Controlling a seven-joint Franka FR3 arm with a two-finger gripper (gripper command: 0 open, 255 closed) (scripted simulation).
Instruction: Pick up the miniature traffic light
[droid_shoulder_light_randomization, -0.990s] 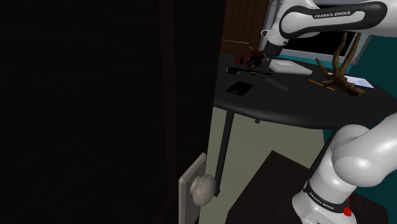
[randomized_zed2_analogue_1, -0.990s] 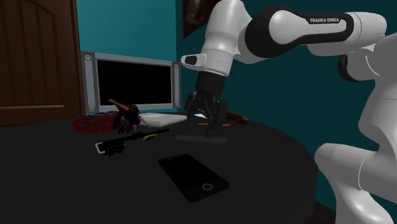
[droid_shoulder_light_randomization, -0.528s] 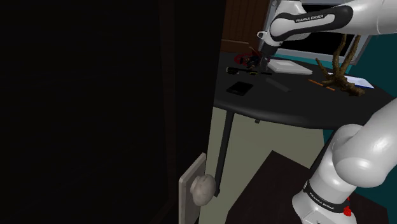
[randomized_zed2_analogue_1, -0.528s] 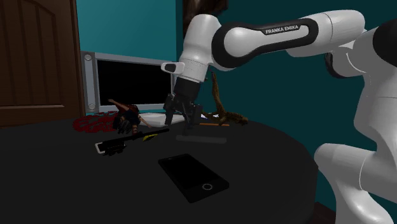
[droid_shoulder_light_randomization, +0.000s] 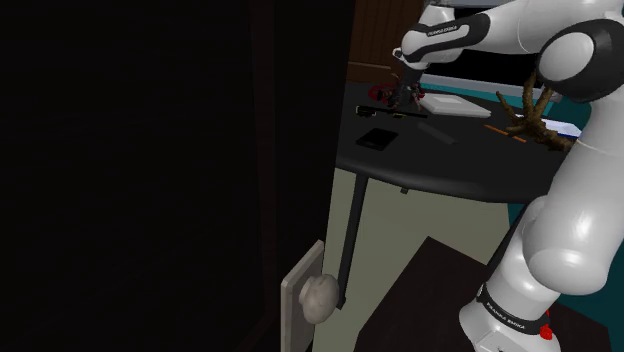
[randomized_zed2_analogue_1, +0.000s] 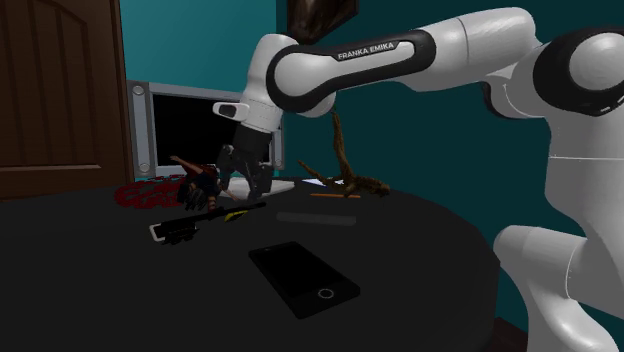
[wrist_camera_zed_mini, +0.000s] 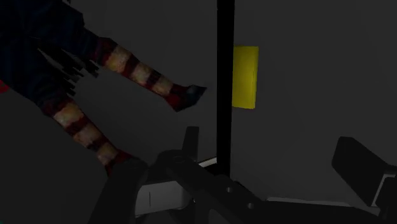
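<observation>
My gripper (randomized_zed2_analogue_1: 243, 186) spread wide, holding nothing, above table (randomized_zed2_analogue_1: 420, 262). Traffic light (randomized_zed2_analogue_1: 203, 220) lies flat at 7 o'clock, second exterior view; wrist view: lined up between fingers (wrist_camera_zed_mini: 119, 189), untouched.

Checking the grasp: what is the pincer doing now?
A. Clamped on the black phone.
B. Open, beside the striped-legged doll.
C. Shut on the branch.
B: the pincer stands with its fingers apart, holding nothing, beside the doll and over the black miniature traffic light with its yellow patch.
</observation>
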